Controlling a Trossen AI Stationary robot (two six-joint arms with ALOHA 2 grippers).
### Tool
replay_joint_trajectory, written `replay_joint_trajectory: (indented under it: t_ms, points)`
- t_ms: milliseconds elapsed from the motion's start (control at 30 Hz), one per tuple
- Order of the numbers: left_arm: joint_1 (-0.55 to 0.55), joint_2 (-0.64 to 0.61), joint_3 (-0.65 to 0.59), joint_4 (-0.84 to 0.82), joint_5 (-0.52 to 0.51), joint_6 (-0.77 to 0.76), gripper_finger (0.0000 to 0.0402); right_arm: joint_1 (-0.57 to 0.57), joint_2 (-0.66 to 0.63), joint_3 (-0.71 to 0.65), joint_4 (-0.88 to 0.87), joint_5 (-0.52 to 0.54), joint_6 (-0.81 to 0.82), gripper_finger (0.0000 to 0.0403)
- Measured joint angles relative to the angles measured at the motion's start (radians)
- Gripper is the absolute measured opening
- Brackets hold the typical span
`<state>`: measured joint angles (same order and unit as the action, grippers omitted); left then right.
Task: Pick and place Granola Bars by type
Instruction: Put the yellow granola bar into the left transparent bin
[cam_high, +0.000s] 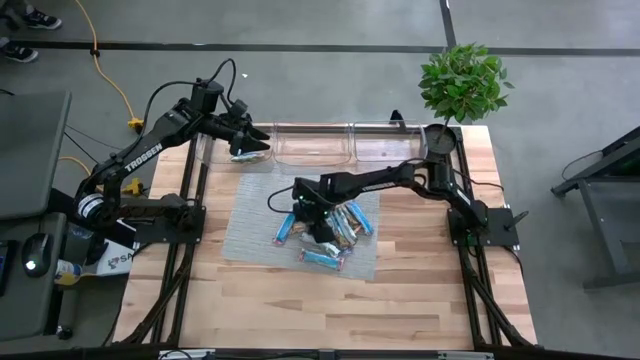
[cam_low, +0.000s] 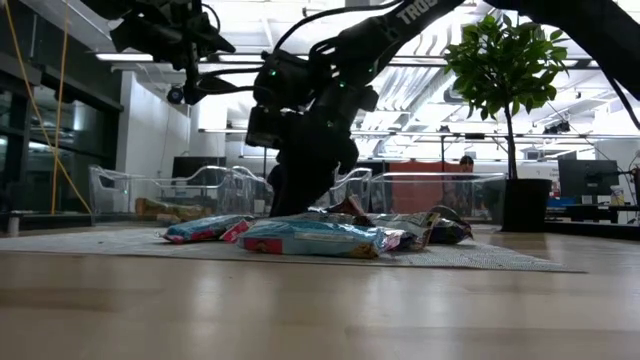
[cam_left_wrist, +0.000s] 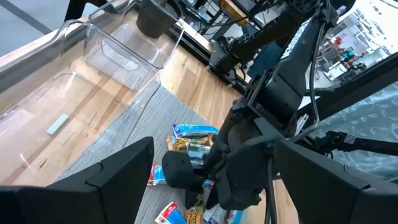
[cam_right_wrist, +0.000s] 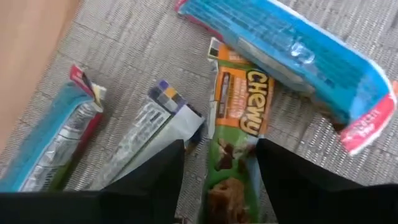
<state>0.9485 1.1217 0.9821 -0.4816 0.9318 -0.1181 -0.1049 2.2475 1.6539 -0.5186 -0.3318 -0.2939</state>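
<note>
Several granola bars (cam_high: 330, 235) lie in a loose pile on a grey woven mat (cam_high: 250, 238). My right gripper (cam_high: 318, 218) is low over the pile, pointing down and open. In the right wrist view its fingers stand either side of a green Chewy bar (cam_right_wrist: 239, 106). A bright blue bar with red ends (cam_right_wrist: 292, 50) lies beyond it, with a silvery bar (cam_right_wrist: 149, 134) and another blue bar (cam_right_wrist: 62, 137) beside it. My left gripper (cam_high: 248, 150) hangs open and empty over the leftmost clear bin (cam_high: 222, 148). A small pale bar (cam_left_wrist: 57, 124) lies on a bin floor. My right gripper (cam_right_wrist: 221, 149) comes from above, its open fingers (cam_right_wrist: 165, 171) along either side of the green Chewy bar's near end (cam_right_wrist: 227, 155). The bar lies flat on the mat. Whether the fingers touch it, I cannot tell.
Three clear bins (cam_high: 312, 145) stand in a row along the table's far edge. A potted plant (cam_high: 462, 80) is at the far right corner. Bare wood lies toward the near edge (cam_high: 330, 310). Desks and a person show in the room behind (cam_low: 465, 165).
</note>
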Motion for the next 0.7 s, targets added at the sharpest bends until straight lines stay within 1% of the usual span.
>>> replay_joint_trajectory:
  t_ms: [100,300,700]
  points:
    - [0.0,0.0,0.0,0.0,0.0,0.0,0.033,0.005,0.0,0.0,0.004,0.053,-0.003,0.0193]
    - [0.0,0.0,0.0,0.0,-0.001,0.0,0.033,0.007,0.0,0.0,0.005,0.106,-0.002,0.0183]
    - [0.0,0.0,0.0,0.0,-0.001,0.0,0.033,0.008,0.0,0.0,0.002,0.112,0.006,0.0109]
